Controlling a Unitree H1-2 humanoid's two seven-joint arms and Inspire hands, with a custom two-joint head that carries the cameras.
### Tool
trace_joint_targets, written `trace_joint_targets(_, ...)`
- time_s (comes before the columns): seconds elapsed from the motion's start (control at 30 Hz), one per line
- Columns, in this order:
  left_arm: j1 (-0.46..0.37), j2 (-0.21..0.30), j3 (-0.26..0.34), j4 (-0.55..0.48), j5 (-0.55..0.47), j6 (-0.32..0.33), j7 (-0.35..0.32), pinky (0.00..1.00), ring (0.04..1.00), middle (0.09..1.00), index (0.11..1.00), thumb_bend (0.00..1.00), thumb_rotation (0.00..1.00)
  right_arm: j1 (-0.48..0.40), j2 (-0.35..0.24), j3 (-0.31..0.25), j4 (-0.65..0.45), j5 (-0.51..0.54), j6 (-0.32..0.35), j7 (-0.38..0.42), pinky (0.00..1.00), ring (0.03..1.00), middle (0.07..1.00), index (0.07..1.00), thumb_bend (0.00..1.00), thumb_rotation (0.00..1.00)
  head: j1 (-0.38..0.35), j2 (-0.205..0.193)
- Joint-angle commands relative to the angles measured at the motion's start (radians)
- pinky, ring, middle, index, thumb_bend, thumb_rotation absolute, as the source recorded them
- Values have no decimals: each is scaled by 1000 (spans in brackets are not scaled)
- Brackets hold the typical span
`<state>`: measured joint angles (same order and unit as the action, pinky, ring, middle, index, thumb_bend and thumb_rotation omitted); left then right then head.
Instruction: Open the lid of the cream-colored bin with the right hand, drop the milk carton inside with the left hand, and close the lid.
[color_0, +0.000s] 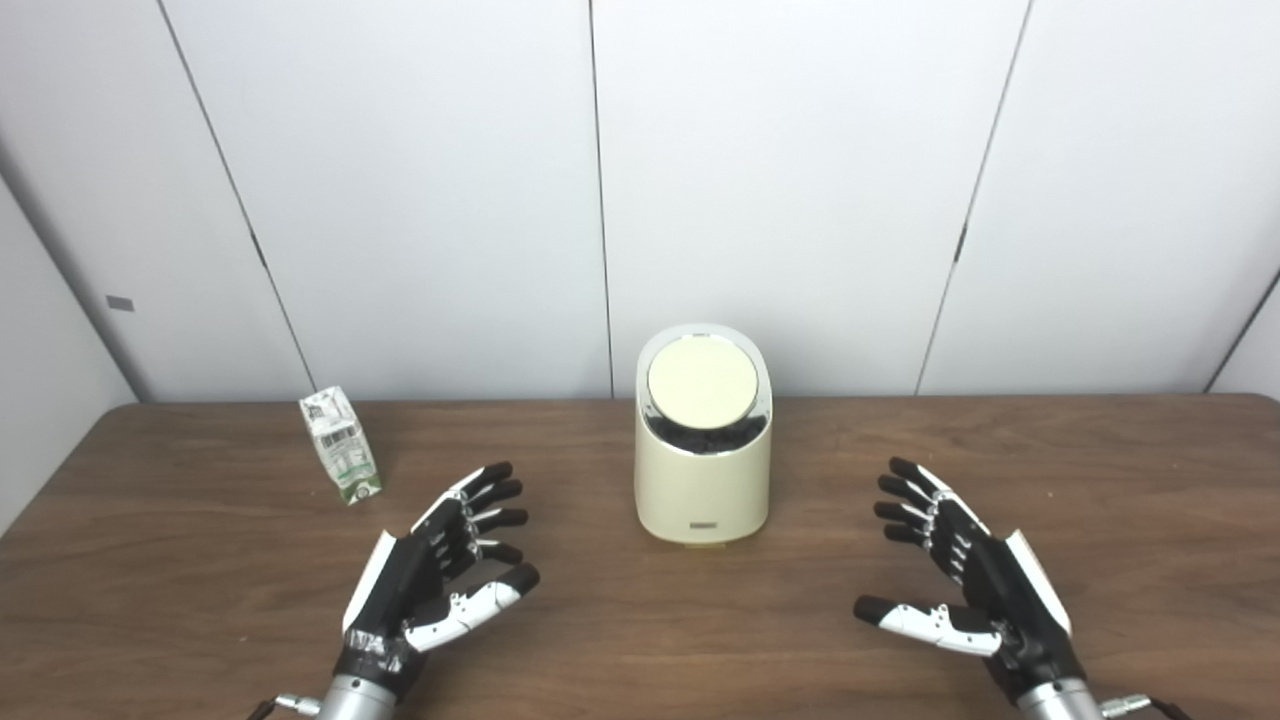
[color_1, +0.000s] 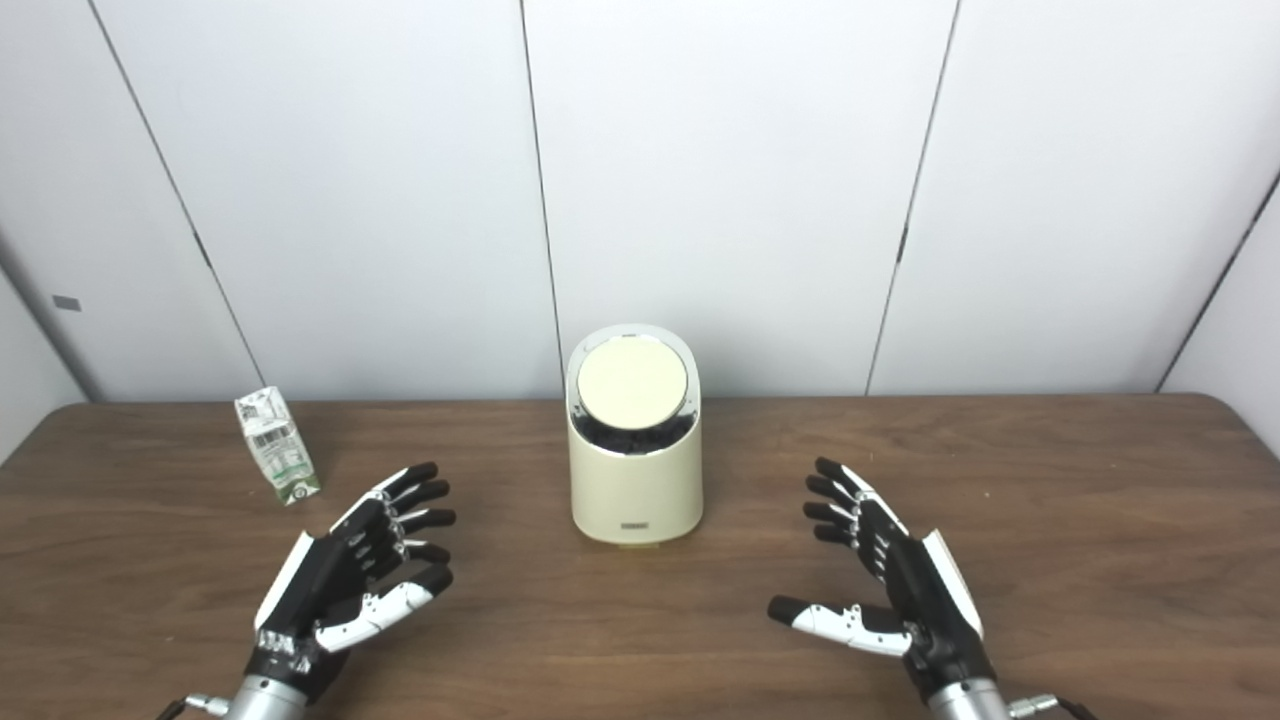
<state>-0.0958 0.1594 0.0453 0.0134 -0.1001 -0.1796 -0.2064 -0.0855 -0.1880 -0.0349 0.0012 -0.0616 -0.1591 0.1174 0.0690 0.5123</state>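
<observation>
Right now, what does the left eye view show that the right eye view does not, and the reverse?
Only the left eye view: nothing extra that I can tell. Only the right eye view: the table's rounded far right corner. Both share: the milk carton standing far left, the cream-colored bin with its lid on, the left hand and right hand open, holding nothing.

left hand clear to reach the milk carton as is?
Probably yes. The left hand is open, and only bare table lies between it and the milk carton, which stands apart from the bin.
</observation>
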Motion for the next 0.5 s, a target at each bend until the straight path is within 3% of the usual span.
trace_joint_targets(0.0,-29,8,7,-7,-22,-32,1,620,774,850,909,761,266,-29,-9,-2,-30,0,-40,-10,795,829,881,915,820,291,-3,1)
trace_joint_targets(0.47,-29,11,9,-10,-47,-29,-6,556,706,798,877,744,226,-28,-1,-7,-36,0,-42,-17,783,814,871,912,817,286,-11,4)
